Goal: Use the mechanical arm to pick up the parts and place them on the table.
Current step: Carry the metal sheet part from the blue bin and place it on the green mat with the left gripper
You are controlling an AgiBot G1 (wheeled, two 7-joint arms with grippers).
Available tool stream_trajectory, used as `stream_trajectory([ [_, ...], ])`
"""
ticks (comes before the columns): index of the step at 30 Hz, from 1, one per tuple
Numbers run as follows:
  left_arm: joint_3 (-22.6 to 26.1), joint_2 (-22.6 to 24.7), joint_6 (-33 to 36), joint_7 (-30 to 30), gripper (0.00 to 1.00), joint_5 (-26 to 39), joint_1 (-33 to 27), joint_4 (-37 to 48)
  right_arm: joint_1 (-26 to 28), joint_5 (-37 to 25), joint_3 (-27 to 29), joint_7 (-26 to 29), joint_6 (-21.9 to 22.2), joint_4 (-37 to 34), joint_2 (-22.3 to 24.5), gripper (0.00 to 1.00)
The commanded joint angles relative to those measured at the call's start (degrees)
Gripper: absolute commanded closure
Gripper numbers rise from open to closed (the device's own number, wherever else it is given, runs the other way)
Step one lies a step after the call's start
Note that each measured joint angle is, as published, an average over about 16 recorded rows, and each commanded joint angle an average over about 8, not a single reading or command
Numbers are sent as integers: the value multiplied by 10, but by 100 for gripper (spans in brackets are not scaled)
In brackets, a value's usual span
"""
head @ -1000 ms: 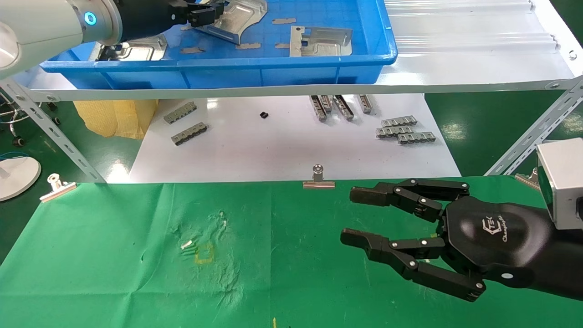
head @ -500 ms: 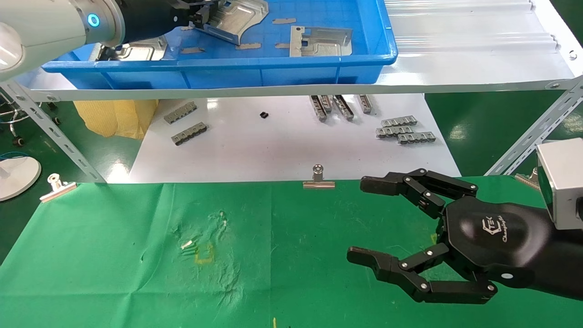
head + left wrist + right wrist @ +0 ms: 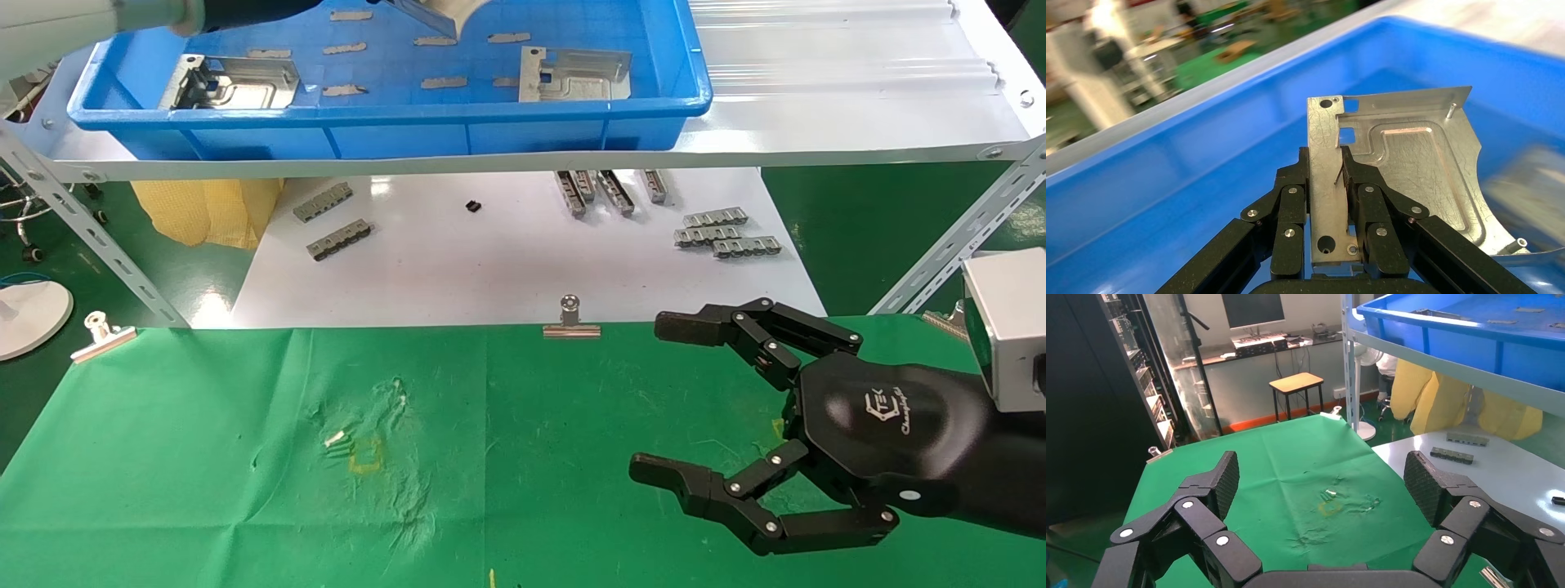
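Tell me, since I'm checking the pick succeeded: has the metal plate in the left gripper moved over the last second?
Yes. The plate, clamped in the left gripper, has risen toward the blue tray's far side, nearly out of the head view.

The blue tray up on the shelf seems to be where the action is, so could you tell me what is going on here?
The left gripper is shut on a silver part and holds it above the blue tray. Two more parts lie in the tray among small grey strips. The right gripper hangs open over the green table, holding nothing. No part lies on the table yet.
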Motion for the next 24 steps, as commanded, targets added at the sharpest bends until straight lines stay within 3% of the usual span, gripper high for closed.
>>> stream_trajectory([
  [1, -4, -10, 43, 14, 100, -7, -1, -7, 0, 0, 0, 0, 0, 0, 0, 0],
  [7, -14, -66, 210, 67, 100, -28, -1, -22, 0, 0, 0, 0, 0, 0, 0, 0],
  [12, -15, -95, 311, 95, 100, -35, -7, -20, 0, 0, 0, 0, 0, 0, 0, 0],
  [18, -5, -119, 364, 110, 100, -40, 0, -43, 0, 0, 0, 0, 0, 0, 0, 0],
  [24, 34, -165, 372, 89, 100, -80, 40, -152, 0, 0, 0, 0, 0, 0, 0, 0],
])
